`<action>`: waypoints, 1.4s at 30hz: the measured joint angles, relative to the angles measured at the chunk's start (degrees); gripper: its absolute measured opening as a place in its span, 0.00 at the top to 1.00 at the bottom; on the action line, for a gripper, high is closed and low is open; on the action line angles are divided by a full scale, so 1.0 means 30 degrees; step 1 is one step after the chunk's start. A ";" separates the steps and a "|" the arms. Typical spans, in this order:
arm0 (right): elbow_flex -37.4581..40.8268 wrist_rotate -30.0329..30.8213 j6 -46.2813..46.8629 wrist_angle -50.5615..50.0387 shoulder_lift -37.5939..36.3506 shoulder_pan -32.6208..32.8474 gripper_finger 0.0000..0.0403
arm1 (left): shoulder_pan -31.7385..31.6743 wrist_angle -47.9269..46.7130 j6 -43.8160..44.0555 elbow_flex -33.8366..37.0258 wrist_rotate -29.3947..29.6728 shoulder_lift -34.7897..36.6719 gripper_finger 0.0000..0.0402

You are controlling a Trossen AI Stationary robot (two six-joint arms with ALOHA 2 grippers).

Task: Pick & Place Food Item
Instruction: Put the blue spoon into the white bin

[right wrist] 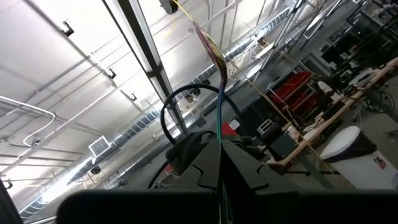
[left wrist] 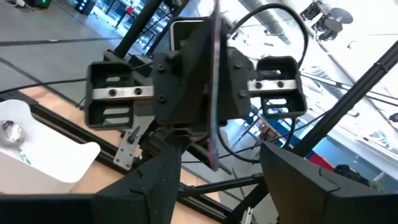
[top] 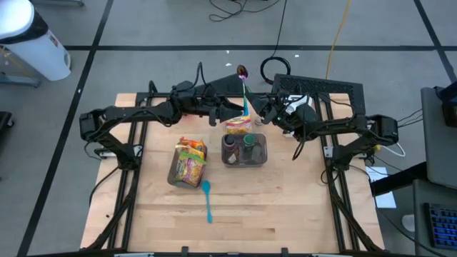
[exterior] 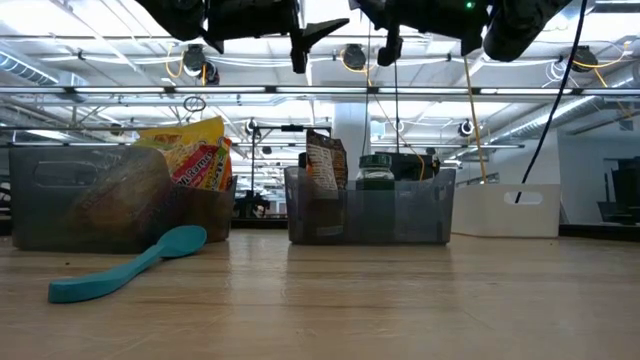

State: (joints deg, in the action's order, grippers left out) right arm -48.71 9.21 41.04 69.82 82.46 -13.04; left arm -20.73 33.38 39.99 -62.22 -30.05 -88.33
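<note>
Iridescent spoon [top: 245, 89], seemingly, pinched in right tool [top: 263, 113]; left tool [top: 230, 108] spread.

Both arms reach inward and meet high at the upper centre of the high view. The left gripper [top: 227, 108] has its fingers [left wrist: 155, 186] spread apart. The right gripper [top: 263, 113], facing it from the right, has its fingers [right wrist: 202, 174] pressed together.

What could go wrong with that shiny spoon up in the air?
The right gripper pinches only the thin handle of the spoon, so it could twist or slip out. The open left gripper sits very close and might bump it. A dropped spoon could miss the clear bin underneath.
</note>
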 joint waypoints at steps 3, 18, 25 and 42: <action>0.0000 0.0029 -0.0039 -0.0052 0.0007 0.0000 1.00 | 0.0066 -0.0034 -0.0066 0.0000 0.0003 0.0007 0.44; 0.0000 0.0007 0.0047 -0.0813 0.0000 0.0000 1.00 | 0.0066 -0.0457 0.0350 0.0000 0.0622 0.0007 0.58; 0.0000 -0.0009 0.0097 -0.1253 0.0000 0.0000 1.00 | 0.0066 -0.0764 0.0342 0.0000 0.0738 0.0007 0.68; 0.0000 -0.0041 0.0570 -0.1608 -0.0005 0.0000 1.00 | 0.0066 -0.1095 -0.0320 0.0000 0.0874 0.0007 0.98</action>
State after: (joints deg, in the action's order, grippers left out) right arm -48.71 9.09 42.75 64.99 82.44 -13.04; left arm -20.53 30.10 39.03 -62.22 -27.43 -88.31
